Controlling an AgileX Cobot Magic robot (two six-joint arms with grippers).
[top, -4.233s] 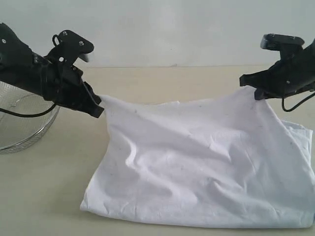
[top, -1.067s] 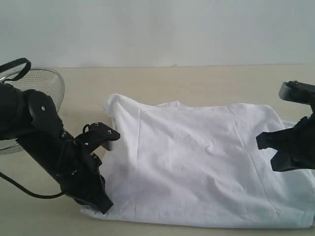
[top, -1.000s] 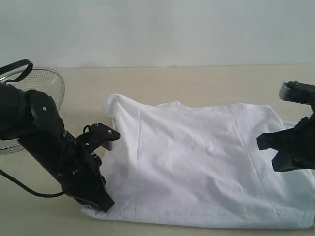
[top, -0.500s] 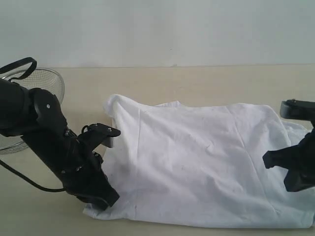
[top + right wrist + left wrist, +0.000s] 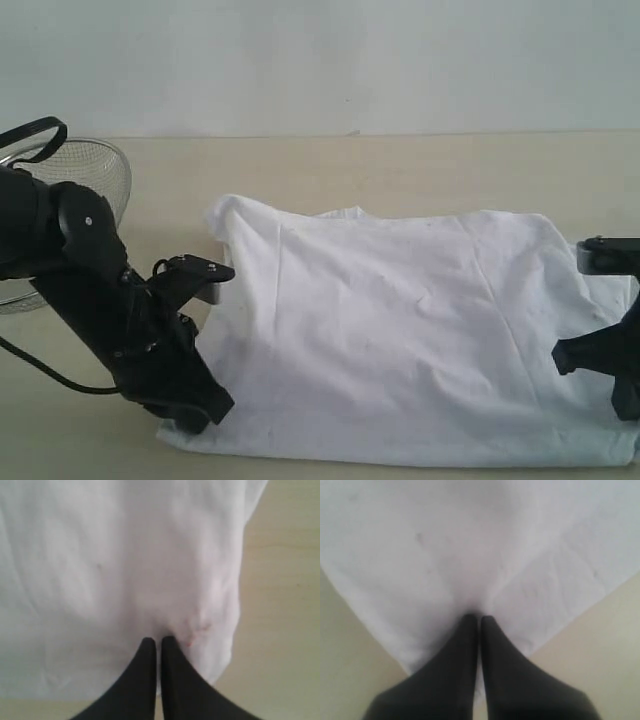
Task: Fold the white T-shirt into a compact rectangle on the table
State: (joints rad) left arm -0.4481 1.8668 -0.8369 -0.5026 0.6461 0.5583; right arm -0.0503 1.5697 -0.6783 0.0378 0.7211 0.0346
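Observation:
The white T-shirt (image 5: 400, 330) lies folded over on the table (image 5: 420, 165), plain side up, as a wide rectangle with a rumpled far-left corner. My left gripper (image 5: 207, 408) is low at the shirt's near-left corner. In the left wrist view it (image 5: 480, 618) is shut, with the white T-shirt (image 5: 470, 540) puckering at the fingertips. My right gripper (image 5: 626, 402) is at the near-right corner by the frame edge. In the right wrist view it (image 5: 160, 640) is shut on the white T-shirt (image 5: 125, 555), next to a faint red mark.
A round wire-mesh basket (image 5: 85, 175) stands at the far left behind the left arm. Bare beige tabletop stretches behind the shirt to the pale wall. The shirt's right end reaches the edge of the exterior view.
Both grippers have moved toward the near edge of the table and sunk lower, still shut. The shirt's near-left corner has slid a little left and the top layer has flattened.

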